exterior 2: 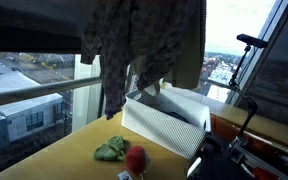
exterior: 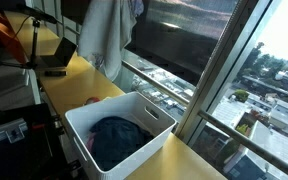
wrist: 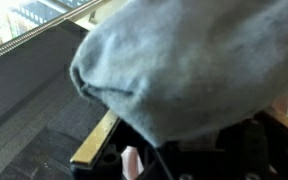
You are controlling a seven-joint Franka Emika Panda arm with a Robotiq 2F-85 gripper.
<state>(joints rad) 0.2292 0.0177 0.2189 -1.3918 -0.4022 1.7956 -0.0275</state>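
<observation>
One white bin point(exterior: 150, 148) stands on the desk point(exterior: 84, 76) with a dark cloth point(exterior: 119, 138) inside; above it the pincer point(wrist: 144, 155) is clamped on a grey cloth point(exterior: 109, 35).

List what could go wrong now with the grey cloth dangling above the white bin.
1. The grey cloth hangs long and loose, and one tail seems to hang outside the white bin. It may catch or drape over the rim.
2. The cloth fills the wrist view, hiding what lies below, so aiming may be harder.
3. The trailing tail could brush the small red thing on the table.
</observation>
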